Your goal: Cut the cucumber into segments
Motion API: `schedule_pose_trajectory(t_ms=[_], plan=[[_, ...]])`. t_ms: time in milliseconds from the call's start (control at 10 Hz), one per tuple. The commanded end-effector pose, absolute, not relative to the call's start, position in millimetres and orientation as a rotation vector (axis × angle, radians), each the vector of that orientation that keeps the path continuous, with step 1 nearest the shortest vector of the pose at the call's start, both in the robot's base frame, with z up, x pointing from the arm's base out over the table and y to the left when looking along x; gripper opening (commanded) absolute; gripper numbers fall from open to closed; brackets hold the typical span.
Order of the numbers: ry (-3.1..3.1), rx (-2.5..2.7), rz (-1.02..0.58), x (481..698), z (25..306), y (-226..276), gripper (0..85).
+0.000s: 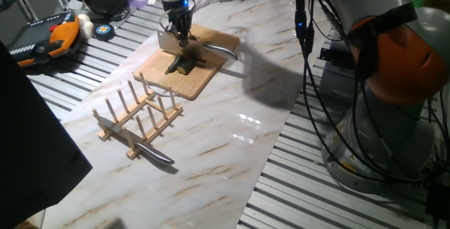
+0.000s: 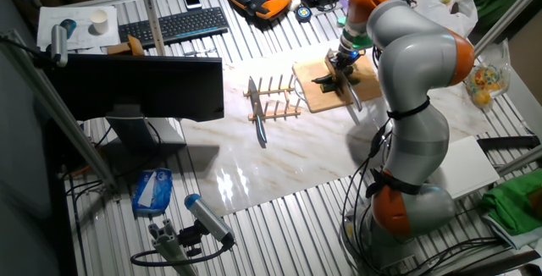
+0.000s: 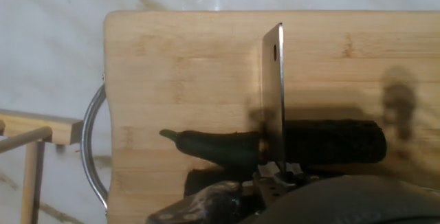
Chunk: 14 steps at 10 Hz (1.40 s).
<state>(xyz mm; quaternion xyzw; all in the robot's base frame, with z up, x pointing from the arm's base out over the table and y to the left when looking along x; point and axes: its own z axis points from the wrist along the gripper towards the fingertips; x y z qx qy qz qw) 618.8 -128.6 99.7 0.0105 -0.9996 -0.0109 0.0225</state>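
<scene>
Marbled tabletop [image 1: 232,138] carries a wooden dish rack [image 1: 137,113] with a knife [image 1: 144,148] in it at the left. Farther right, the cucumber [image 3: 220,145] lies on the wooden cutting board [image 3: 179,66]. Above it the gripper [image 1: 177,29] holds a cleaver [image 3: 273,93], jaws clamped on its blade, blade across the cucumber.
</scene>
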Motion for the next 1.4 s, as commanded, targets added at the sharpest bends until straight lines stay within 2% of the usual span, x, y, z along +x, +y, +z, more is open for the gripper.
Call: schedule_pose_trajectory(t_ms=[0, 500, 1000, 1300], plan=[[-3.097, 0.033, -0.034, 619.5, 100.7, -127.4, 0.7], [-3.093, 0.030, -0.043, 618.1, 100.0, -131.9, 0.7], [-3.077, 0.073, -0.042, 620.0, 101.8, -161.7, 0.7], [-3.082, 0.061, -0.049, 623.3, 107.2, -155.3, 0.7]])
